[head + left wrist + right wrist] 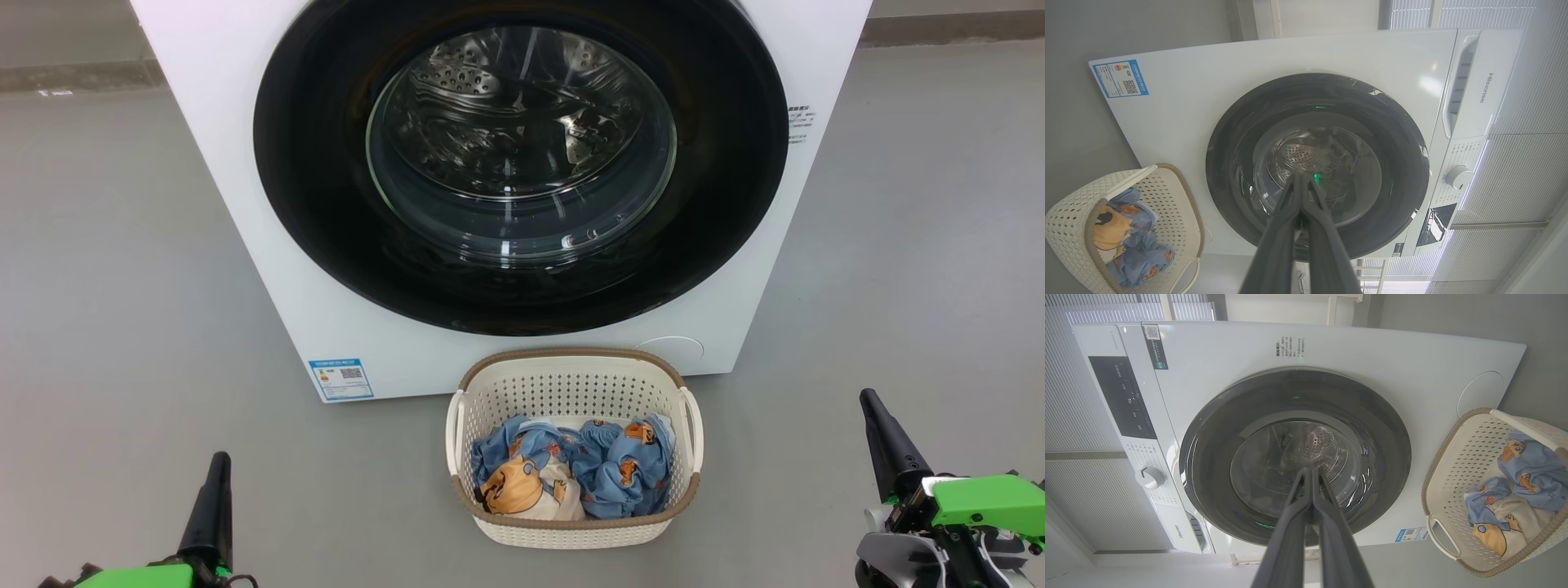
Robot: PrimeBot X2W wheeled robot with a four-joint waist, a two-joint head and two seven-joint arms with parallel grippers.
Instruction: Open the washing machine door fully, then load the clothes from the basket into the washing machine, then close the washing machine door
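Basket on floor just before washing machine, clothes heaped inside; washing machine door shut flush; left gripper low left, right gripper low right, both pinched closed, empty, well apart from basket.

One washing machine, one door, one basket, one left tool, one right tool

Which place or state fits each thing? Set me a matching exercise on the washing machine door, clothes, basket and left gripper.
Things: 1 washing machine door; 2 clothes; 3 basket; 4 left gripper.
States: a on the floor before the washing machine; b jaws together, nothing held; c closed; d heaped in the basket.
Pairs: 1-c; 2-d; 3-a; 4-b.
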